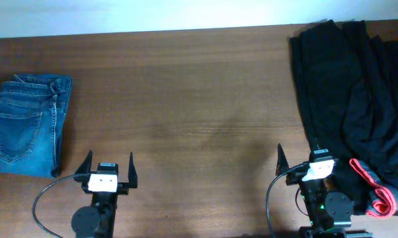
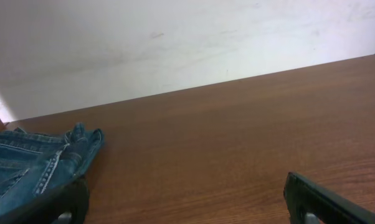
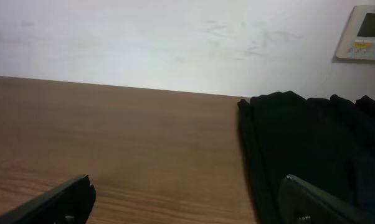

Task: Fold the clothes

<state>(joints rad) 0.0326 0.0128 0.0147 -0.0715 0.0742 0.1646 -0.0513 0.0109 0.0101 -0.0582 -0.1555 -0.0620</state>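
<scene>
Both the left tool and the right tool gape wide, empty. Beside the right tool a small red-pink cloth lies on heaped black garments. Ahead-left of the left tool, folded medium-blue denim jeans run lengthwise away, waistband farthest.

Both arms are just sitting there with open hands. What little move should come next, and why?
Probably the left hand should reach forward and to its left toward the jeans. It is open, empty and much nearer them than the right hand. They already look folded into a compact stack, so perhaps only one more fold remains.
</scene>
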